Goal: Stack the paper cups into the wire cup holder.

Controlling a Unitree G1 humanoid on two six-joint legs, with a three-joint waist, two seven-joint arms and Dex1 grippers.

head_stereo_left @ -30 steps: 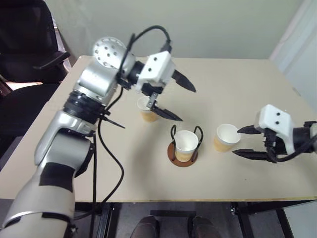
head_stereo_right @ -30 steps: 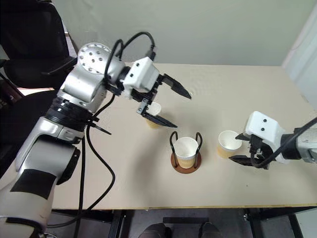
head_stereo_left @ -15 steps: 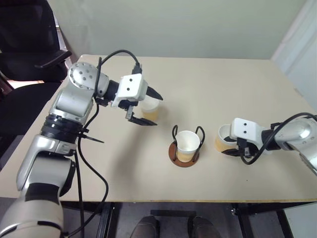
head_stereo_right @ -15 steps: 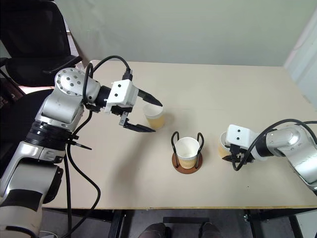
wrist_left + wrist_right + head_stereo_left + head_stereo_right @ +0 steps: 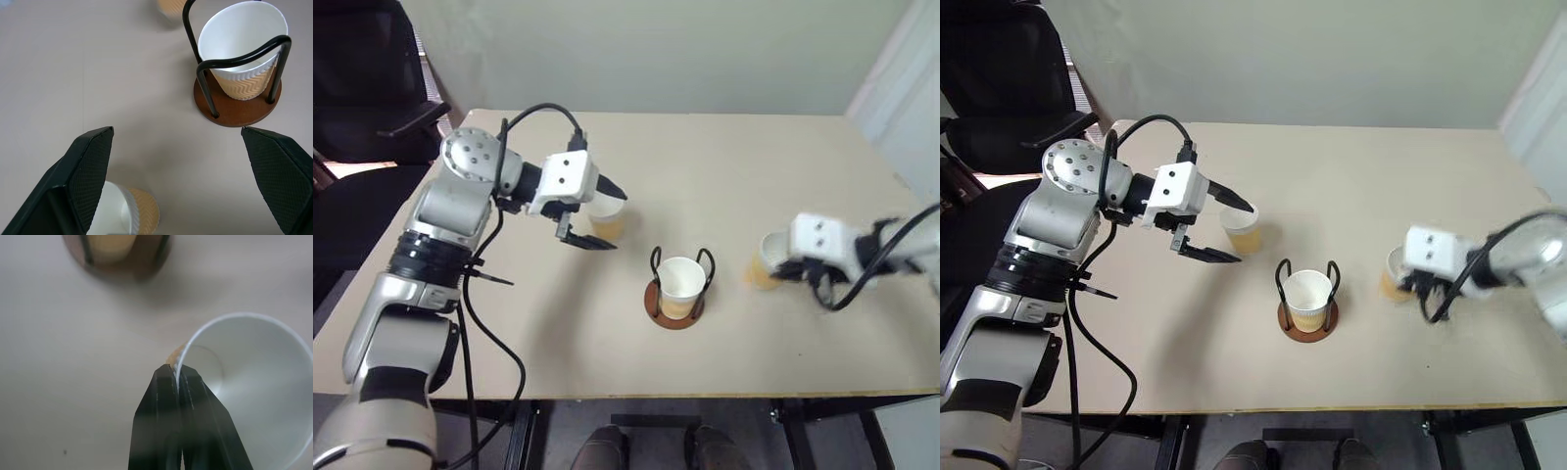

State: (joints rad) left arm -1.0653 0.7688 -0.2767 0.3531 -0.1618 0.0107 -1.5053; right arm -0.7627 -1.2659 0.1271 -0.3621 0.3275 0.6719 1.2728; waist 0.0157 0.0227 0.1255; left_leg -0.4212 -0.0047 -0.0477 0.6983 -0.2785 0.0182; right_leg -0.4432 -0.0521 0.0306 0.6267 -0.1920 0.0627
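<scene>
Cups: three paper cups on the desk (image 5: 607, 343), all upright, white inside with tan-orange sides.
Nearest cup: the holder cup (image 5: 682, 286) sits inside the wire cup holder (image 5: 676, 304), middle of the desk toward the near edge. It stands on the round brown base, with the two black wire loops rising on either side of it.
Right cup: the right cup (image 5: 254, 387) is just to the right of the holder, not touching it.
My right tool (image 5: 177, 382): clamped tight on that right cup's rim, one finger inside the wall and one outside. The arm looks smeared in the head views, so I can't tell whether the cup is off the desk or still resting on it.
Far cup: the left cup (image 5: 607, 219) stands behind and to the left of the holder, well apart from it.
My left tool (image 5: 602, 213): spread wide, fingers well above the desk, not around the left cup and not touching it as far as I can see. In the wrist view that cup sits low beside one finger (image 5: 85, 171).
Background: black chair (image 5: 372, 78) off the desk's far left corner.
</scene>
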